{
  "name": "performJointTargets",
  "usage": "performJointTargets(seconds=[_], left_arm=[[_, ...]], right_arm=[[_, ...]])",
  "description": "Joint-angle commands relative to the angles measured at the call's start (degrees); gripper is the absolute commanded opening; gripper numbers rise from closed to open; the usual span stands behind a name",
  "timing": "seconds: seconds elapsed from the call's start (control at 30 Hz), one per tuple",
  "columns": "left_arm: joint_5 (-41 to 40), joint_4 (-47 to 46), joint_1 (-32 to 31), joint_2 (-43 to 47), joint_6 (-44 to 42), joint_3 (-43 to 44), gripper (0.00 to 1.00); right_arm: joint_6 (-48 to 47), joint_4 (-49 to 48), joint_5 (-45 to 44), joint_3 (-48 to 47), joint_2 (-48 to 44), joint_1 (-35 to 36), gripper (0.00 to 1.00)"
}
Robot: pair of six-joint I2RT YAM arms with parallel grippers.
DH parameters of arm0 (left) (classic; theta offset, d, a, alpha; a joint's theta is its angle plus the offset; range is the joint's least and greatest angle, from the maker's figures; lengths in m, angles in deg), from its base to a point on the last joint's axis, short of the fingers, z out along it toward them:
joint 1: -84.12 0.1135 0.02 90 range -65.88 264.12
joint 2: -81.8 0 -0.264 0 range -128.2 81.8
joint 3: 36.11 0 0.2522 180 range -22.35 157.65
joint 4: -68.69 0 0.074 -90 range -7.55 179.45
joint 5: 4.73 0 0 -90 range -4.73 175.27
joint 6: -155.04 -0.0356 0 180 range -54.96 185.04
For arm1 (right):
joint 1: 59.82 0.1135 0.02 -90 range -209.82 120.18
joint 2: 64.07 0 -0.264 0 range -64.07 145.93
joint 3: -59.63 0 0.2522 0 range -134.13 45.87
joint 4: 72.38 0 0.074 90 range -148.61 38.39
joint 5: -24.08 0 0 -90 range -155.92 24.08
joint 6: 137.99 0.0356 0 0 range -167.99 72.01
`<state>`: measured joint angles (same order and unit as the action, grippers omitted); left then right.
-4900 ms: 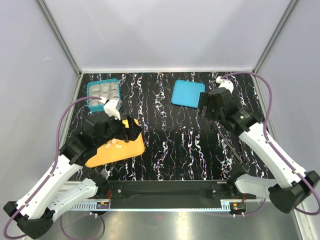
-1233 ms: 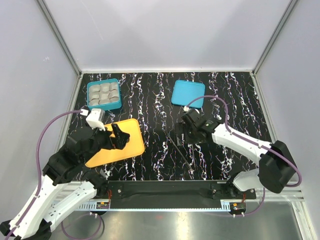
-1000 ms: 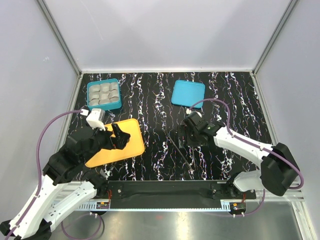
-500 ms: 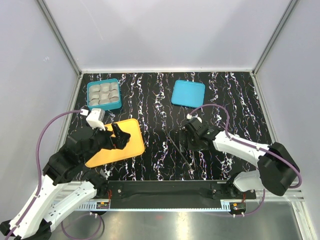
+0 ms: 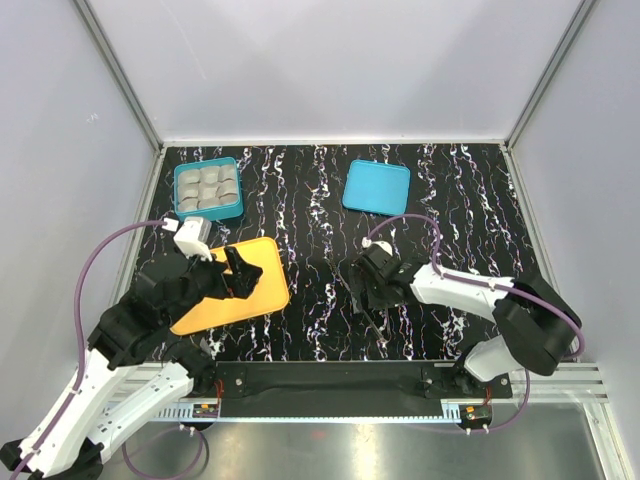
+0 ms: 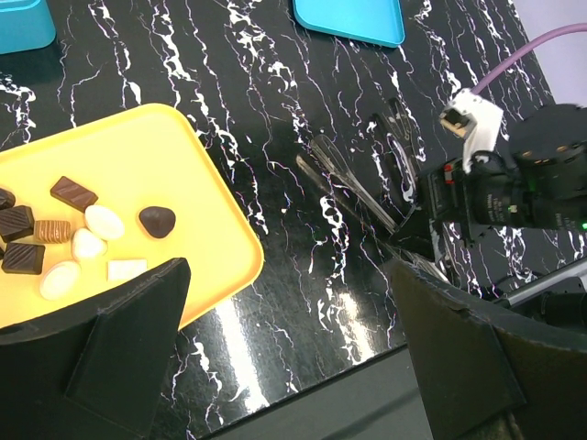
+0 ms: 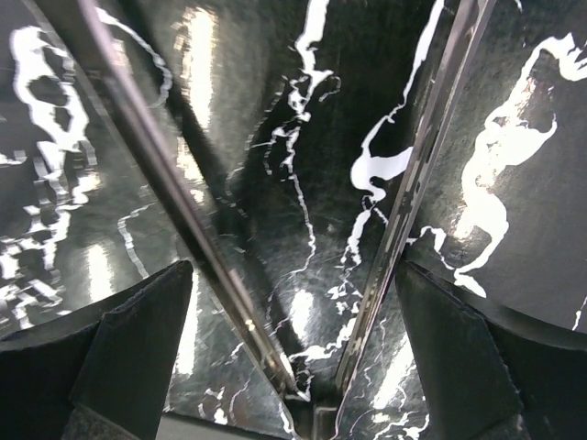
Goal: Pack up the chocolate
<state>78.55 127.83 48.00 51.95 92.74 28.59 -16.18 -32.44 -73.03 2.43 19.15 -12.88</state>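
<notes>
Several tiny chocolate pieces [image 6: 104, 221], some dark brown and some cream-white, lie on the orange tray [image 6: 174, 165] at the left. In the top view the left arm hides them on the tray [image 5: 268, 290]. The teal box [image 5: 208, 188] with pale compartments stands at the back left. My left gripper [image 5: 240, 276] hovers above the tray, open and empty [image 6: 289, 367]. My right gripper [image 5: 372, 288] is open and low over metal tongs [image 5: 379, 329] lying on the table. Both tong arms [image 7: 174, 206] run between its fingers [image 7: 128, 353].
The flat teal lid [image 5: 376, 186] lies at the back centre-right; its corner shows in the left wrist view [image 6: 353, 16]. The tongs [image 6: 358, 188] and the right gripper body [image 6: 514, 192] also show there. The table is black marble-patterned with grey walls around.
My right gripper has moved from beside the teal lid toward the near left and come down over the tongs. My left arm drew back from the tray early on, then stayed still.
</notes>
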Motion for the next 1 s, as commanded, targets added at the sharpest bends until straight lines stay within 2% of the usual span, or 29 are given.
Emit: performJointTargets(seconds=[0.0, 0.57, 0.83, 0.97], left_arm=[[0.3, -2.7, -0.1, 0.8, 0.4, -0.1, 0.99], [-0.2, -2.8, -0.1, 2.2, 0.2, -0.4, 0.99], [-0.2, -2.9, -0.1, 2.9, 0.1, -0.4, 0.99], [-0.3, -2.8, -0.1, 3.2, -0.2, -0.1, 0.99]], right_arm=[[0.8, -1.3, -3.6, -0.7, 1.6, 1.3, 1.00], [2.3, -0.9, -7.1, -1.9, 4.9, 4.2, 0.92], [1.8, -0.6, -6.9, -2.4, 5.6, 4.8, 0.82], [1.1, 1.4, -6.2, -3.4, 3.8, 4.8, 0.71]])
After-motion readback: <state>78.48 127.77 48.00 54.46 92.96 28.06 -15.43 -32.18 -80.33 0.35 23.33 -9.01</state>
